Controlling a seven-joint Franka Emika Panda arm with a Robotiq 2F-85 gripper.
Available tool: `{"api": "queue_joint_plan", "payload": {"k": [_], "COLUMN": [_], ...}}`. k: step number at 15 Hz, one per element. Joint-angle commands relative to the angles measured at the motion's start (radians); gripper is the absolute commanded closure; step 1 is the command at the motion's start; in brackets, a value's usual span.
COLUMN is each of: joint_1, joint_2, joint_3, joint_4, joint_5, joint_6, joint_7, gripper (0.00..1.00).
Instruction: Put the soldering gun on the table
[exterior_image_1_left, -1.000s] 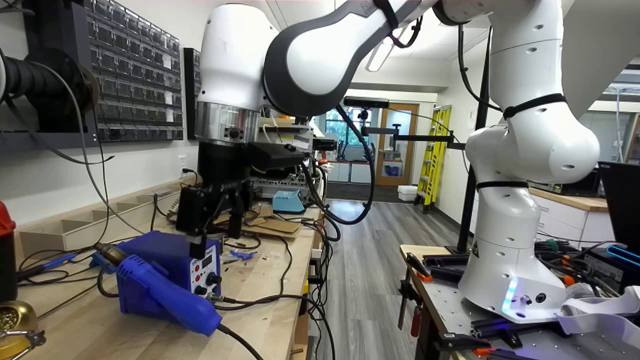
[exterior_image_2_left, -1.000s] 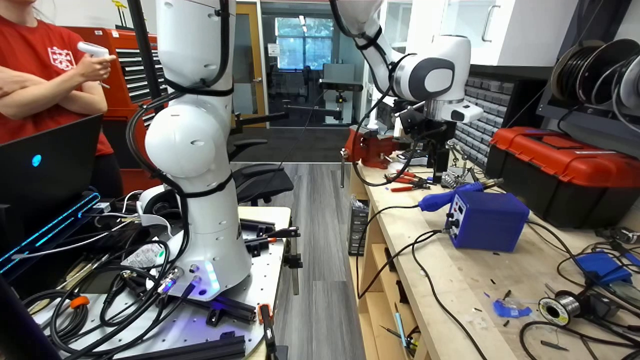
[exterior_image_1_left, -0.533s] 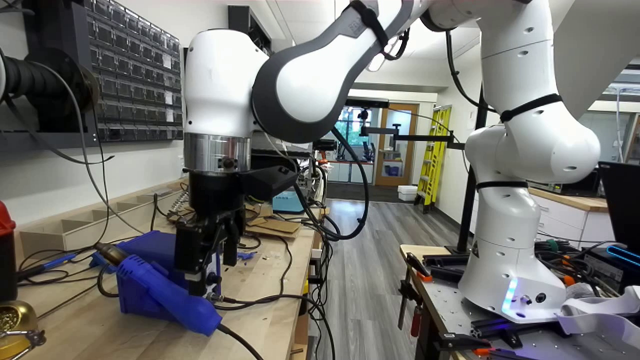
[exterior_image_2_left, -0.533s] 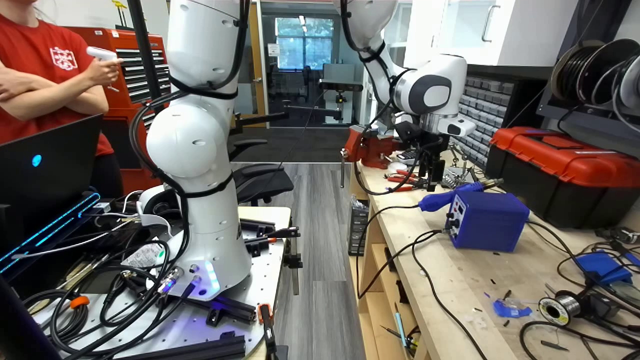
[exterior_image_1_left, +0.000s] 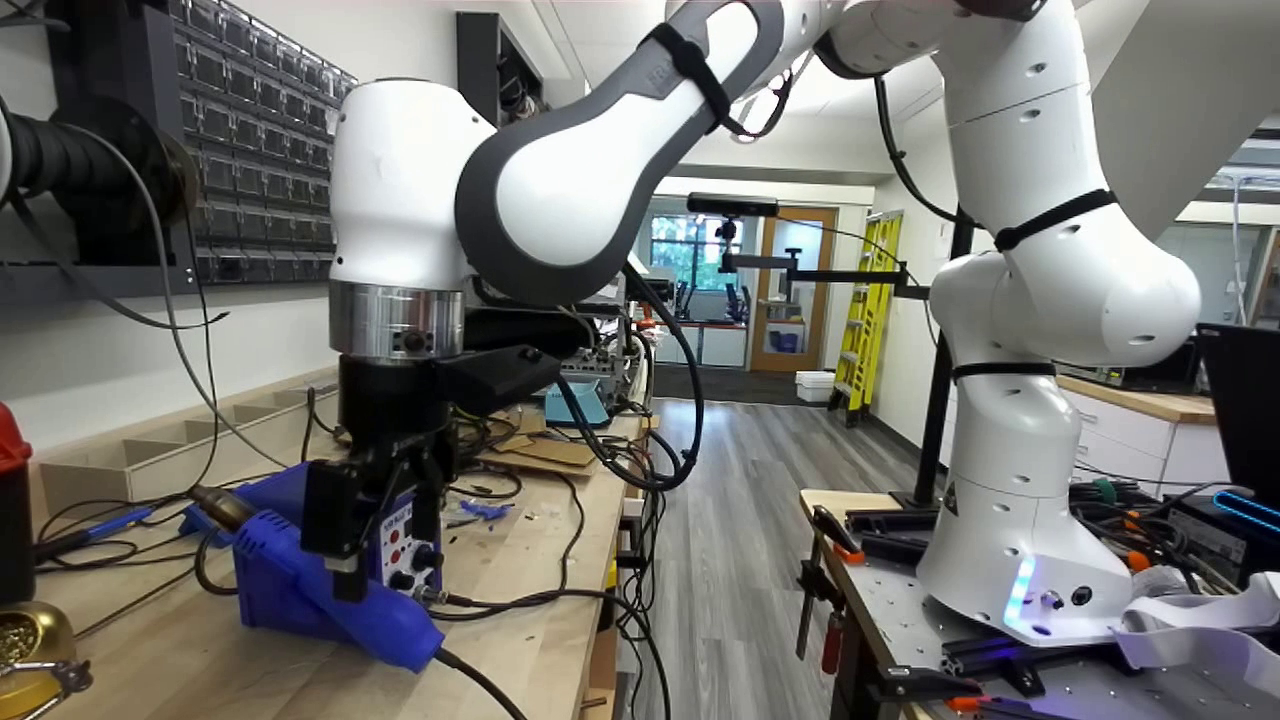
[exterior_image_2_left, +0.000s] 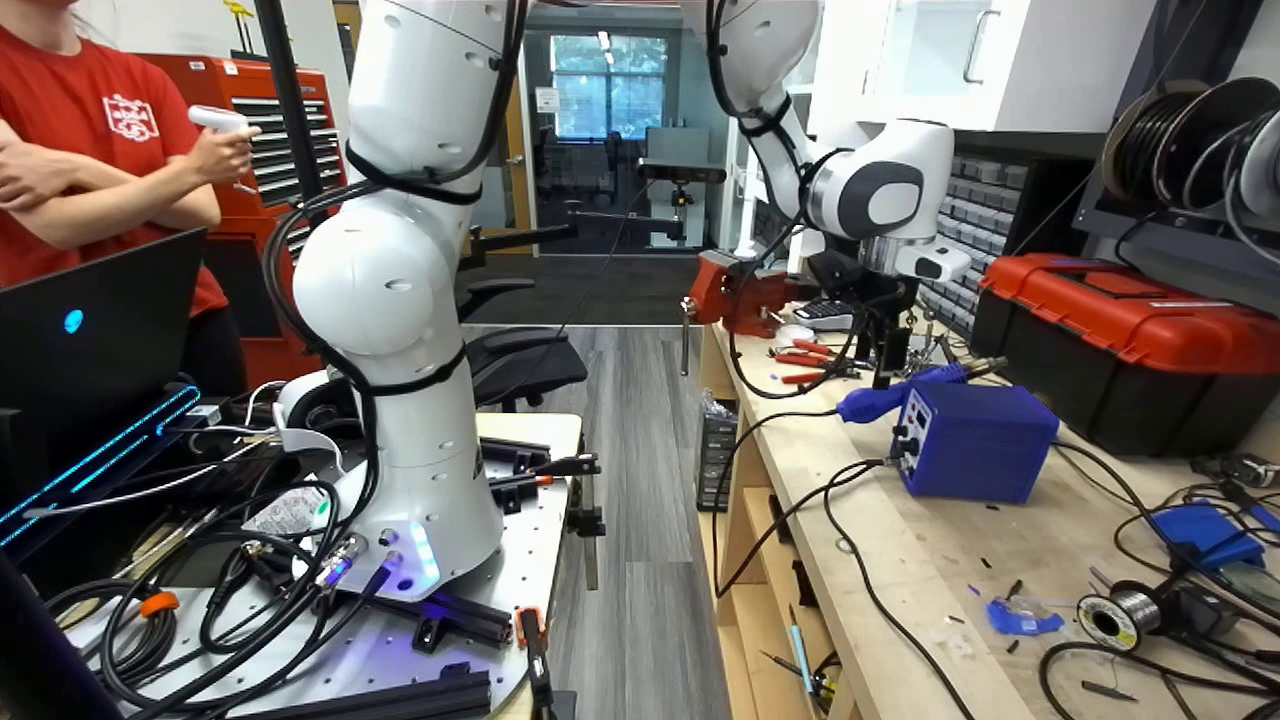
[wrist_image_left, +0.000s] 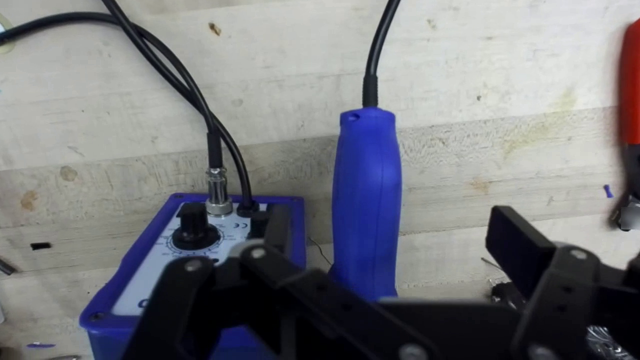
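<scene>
The soldering gun (exterior_image_1_left: 385, 622) has a thick blue handle, a metal nozzle and a trailing dark cord. It leans against the side of the boxy blue soldering station (exterior_image_1_left: 395, 560) on the light-wood table (exterior_image_1_left: 200, 680). It shows in both exterior views (exterior_image_2_left: 868, 402) and in the wrist view (wrist_image_left: 367, 200), where its nozzle end is hidden. My gripper (exterior_image_1_left: 388, 558) is open and empty, just above the gun. In the wrist view (wrist_image_left: 397, 235), one finger is over the station's edge and the other is right of the handle; neither visibly grips it.
The station (exterior_image_2_left: 985, 440) stands close beside the gun, with cables (wrist_image_left: 190, 85) from its front. A slim blue-handled tool (exterior_image_1_left: 120, 522) lies among cables. A red-and-black toolbox (exterior_image_2_left: 1130, 340), red-handled pliers (exterior_image_2_left: 815, 362) and a red vise (exterior_image_2_left: 745, 298) are on the bench.
The arm has come down and shifted leftward in the exterior view with the gun in front, bringing the open gripper closer to the gun. The gun and the station have not moved.
</scene>
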Motion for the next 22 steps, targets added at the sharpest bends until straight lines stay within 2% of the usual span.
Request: {"api": "queue_joint_plan", "payload": {"k": [1, 15, 16, 17, 22], "joint_1": [0.017, 0.009, 0.006, 0.005, 0.001], "joint_2": [0.042, 0.144, 0.146, 0.148, 0.134], "joint_3": [-0.027, -0.025, -0.023, -0.024, -0.030], "joint_4": [0.051, 0.122, 0.123, 0.122, 0.110], "joint_5": [0.005, 0.063, 0.069, 0.074, 0.085], "joint_6": [0.006, 0.018, 0.023, 0.032, 0.068], "joint_7": [-0.019, -0.056, -0.064, -0.071, -0.086], "gripper": [0.00, 0.00, 0.25, 0.26, 0.59]}}
